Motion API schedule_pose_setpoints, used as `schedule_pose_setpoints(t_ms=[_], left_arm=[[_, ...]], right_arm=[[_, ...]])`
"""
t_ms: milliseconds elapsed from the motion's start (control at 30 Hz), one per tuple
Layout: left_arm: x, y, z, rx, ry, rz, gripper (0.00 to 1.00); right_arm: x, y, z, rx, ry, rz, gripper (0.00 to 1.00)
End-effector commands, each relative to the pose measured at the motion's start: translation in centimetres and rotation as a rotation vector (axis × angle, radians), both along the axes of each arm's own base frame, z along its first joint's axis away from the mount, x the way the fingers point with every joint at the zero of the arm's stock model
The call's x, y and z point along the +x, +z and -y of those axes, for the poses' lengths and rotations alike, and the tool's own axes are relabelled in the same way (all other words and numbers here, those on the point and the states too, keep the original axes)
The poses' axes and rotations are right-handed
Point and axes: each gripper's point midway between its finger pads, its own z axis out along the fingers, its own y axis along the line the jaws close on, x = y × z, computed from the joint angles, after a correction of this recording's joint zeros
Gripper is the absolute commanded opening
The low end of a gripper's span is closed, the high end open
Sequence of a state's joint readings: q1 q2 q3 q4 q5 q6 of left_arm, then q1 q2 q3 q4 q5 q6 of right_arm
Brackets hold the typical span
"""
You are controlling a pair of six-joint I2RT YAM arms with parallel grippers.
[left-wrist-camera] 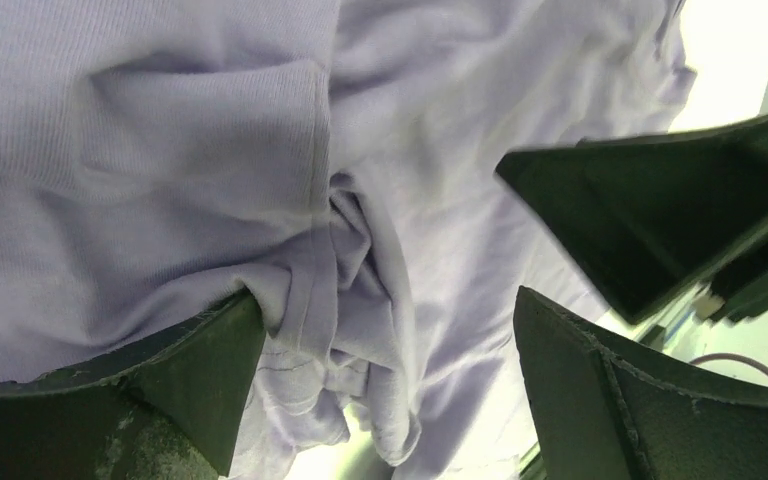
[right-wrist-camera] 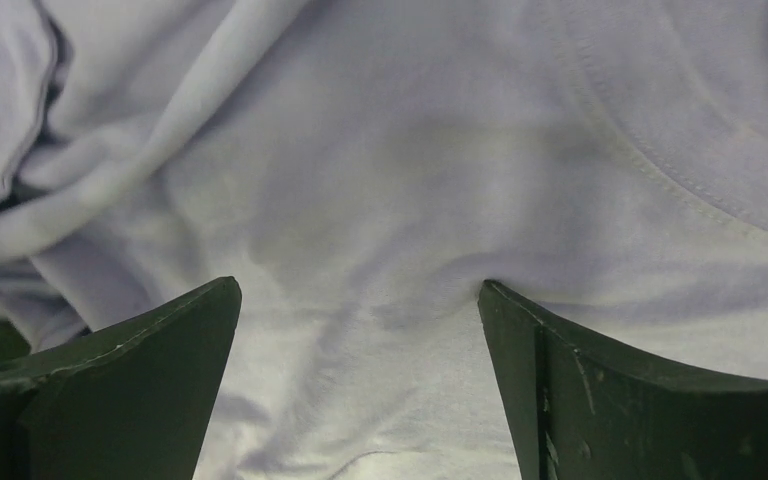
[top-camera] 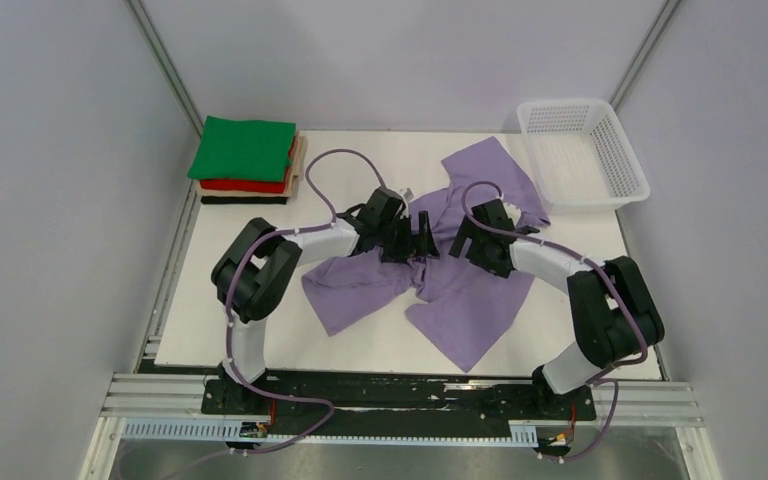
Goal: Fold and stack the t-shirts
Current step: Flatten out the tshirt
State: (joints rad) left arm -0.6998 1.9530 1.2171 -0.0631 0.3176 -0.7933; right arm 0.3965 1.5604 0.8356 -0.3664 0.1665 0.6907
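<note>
**Left end effector**: jaws wide, set down over a bunched ridge of the lavender t-shirt. One finger touches a fold, and nothing is clamped.

**Right end effector**: jaws also wide, both tips resting on a smoother stretch of the same cloth, near a stitched hem. The two end effectors face each other, just beside one another, over the middle of the tabletop.

The lavender t-shirt lies unfolded and crumpled across the centre, one part reaching toward the far edge and another toward the near edge.

At the far left corner is a stack of folded shirts: green t-shirt on top, red t-shirt below it, a tan t-shirt edge showing, and a dark layer beneath.

A white mesh basket occupies the far right corner.
</note>
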Motion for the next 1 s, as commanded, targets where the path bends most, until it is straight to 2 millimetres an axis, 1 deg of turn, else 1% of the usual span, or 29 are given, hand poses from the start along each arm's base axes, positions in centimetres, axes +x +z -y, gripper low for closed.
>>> schedule_pose_setpoints(t_ms=[0,33,67,100,133,167,200,233,267,300,333,367,400,433,467,500,533,567,600,633,667,733,833,900,933,967], left_arm=[[0.3,-1.0,-2.3,0.126,0.014,0.03,1.0],[0.1,-0.5,-2.7,0.134,0.018,0.042,1.0],[-0.2,0.6,-3.7,0.152,0.029,0.065,1.0],[-0.9,0.5,-4.6,0.174,0.035,0.064,1.0],[-1.2,2.3,-5.5,0.182,0.05,0.095,1.0],[-2.1,2.2,-6.5,0.202,0.056,0.092,1.0],[-2.6,4.0,-7.4,0.208,0.073,0.127,1.0],[-3.6,3.7,-8.6,0.234,0.08,0.119,1.0],[-4.4,5.0,-10.0,0.252,0.111,0.14,1.0],[-5.5,4.6,-11.3,0.283,0.126,0.128,1.0],[-6.4,5.7,-12.9,0.305,0.164,0.138,1.0],[-7.5,5.0,-14.2,0.336,0.176,0.118,1.0],[-8.5,5.5,-16.1,0.374,0.222,0.116,1.0],[-10.3,4.2,-18.2,0.447,0.233,0.062,1.0],[-10.7,4.7,-19.8,0.472,0.296,0.076,1.0],[-12.4,3.7,-22.0,0.552,0.313,0.031,1.0],[-12.5,4.2,-23.5,0.571,0.389,0.053,1.0],[-13.9,3.3,-25.3,0.619,0.441,0.011,1.0],[-13.9,3.8,-26.4,0.617,0.492,0.043,1.0],[-14.4,3.1,-27.4,0.623,0.541,0.023,1.0],[-14.4,3.4,-27.8,0.588,0.576,0.04,1.0],[-14.2,3.1,-28.1,0.521,0.634,0.05,1.0],[-13.7,2.2,-28.8,0.453,0.701,0.051,1.0],[-13.5,1.4,-29.2,0.444,0.719,0.031,1.0],[-13.6,1.1,-29.1,0.438,0.716,0.015,0.99],[-13.4,0.7,-29.1,0.437,0.716,-0.001,0.96]], right_arm=[[1.2,-1.5,3.1,-0.075,-0.071,-0.027,1.0],[1.7,-0.9,3.1,-0.077,-0.064,-0.007,1.0],[2.1,0.0,2.9,-0.069,-0.056,0.017,1.0],[2.3,0.9,2.7,-0.059,-0.047,0.042,1.0],[2.5,1.9,2.6,-0.046,-0.04,0.069,1.0],[2.5,3.3,2.3,-0.024,-0.032,0.105,1.0],[2.3,4.2,2.2,-0.009,-0.025,0.128,1.0],[2.0,5.1,2.1,0.007,-0.02,0.155,1.0],[1.6,5.7,2.1,0.022,-0.015,0.17,1.0],[1.0,6.2,2.0,0.04,-0.01,0.186,1.0],[0.5,6.5,2.0,0.056,-0.006,0.197,1.0],[-0.2,6.7,2.0,0.07,-0.004,0.204,1.0],[-0.8,6.9,2.1,0.085,-0.006,0.213,1.0],[-1.6,6.4,2.2,0.092,-0.008,0.205,1.0],[-2.2,6.4,2.3,0.102,-0.006,0.209,1.0],[-2.6,6.4,2.4,0.11,-0.004,0.215,1.0],[-3.1,6.3,2.5,0.115,-0.003,0.215,1.0],[-3.5,6.3,2.6,0.117,-0.004,0.219,1.0],[-3.8,6.3,2.6,0.121,-0.002,0.223,1.0],[-3.9,6.4,2.7,0.123,-0.002,0.229,1.0],[-4.0,6.5,2.7,0.125,-0.001,0.233,1.0],[-4.1,6.6,2.8,0.124,0.002,0.238,1.0],[-4.2,6.6,2.7,0.125,0.008,0.231,1.0],[-4.3,6.3,2.7,0.123,0.008,0.221,1.0],[-4.3,6.2,2.7,0.122,0.006,0.217,1.0],[-4.3,6.0,2.8,0.118,0.005,0.212,1.0]])
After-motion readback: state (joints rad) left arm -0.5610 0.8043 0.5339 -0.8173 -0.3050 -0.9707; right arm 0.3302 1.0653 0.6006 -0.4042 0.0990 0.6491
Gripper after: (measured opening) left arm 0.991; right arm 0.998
